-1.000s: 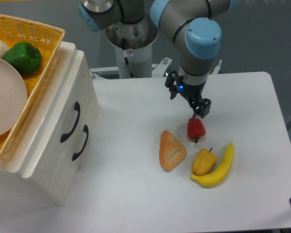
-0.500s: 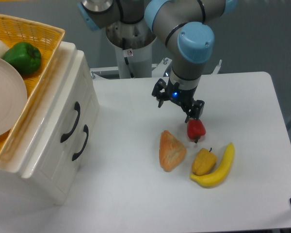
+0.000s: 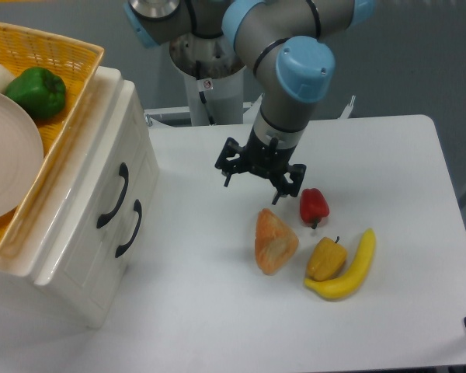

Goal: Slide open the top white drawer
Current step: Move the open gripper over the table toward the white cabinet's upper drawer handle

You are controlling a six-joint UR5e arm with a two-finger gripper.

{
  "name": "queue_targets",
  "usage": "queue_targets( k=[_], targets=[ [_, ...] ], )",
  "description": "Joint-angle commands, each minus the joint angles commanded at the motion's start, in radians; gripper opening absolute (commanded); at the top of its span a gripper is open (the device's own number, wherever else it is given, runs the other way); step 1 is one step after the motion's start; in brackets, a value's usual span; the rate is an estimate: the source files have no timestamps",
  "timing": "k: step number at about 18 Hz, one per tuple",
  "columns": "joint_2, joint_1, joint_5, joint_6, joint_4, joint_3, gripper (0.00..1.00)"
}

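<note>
The top white drawer (image 3: 101,180) is the upper of two in the white cabinet at the left. It sits flush and shut, its black curved handle (image 3: 113,195) facing right. The lower drawer's handle (image 3: 128,228) lies just beside it. My gripper (image 3: 252,189) hangs above the table's middle, well right of both handles and touching neither. Its fingers are spread open and point down, with nothing between them.
A yellow wicker basket (image 3: 78,54) rests on the cabinet, holding a green pepper (image 3: 36,92) and a white plate (image 3: 8,167). Right of the gripper lie a red pepper (image 3: 313,205), a bread piece (image 3: 274,240), a small orange pepper (image 3: 326,258) and a banana (image 3: 353,268).
The gripper has swung left, away from above the red pepper toward the cabinet, and its wrist has turned. The fruit and drawers have stayed put.
</note>
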Motion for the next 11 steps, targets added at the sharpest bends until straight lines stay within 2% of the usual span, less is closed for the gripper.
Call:
queue_targets(
  k=[6,11],
  targets=[
    [-0.014,-0.081,0.008,-0.100,-0.008,0.031,1.00],
    [-0.035,-0.132,0.011,-0.094,-0.067,0.046,1.00]
  ],
)
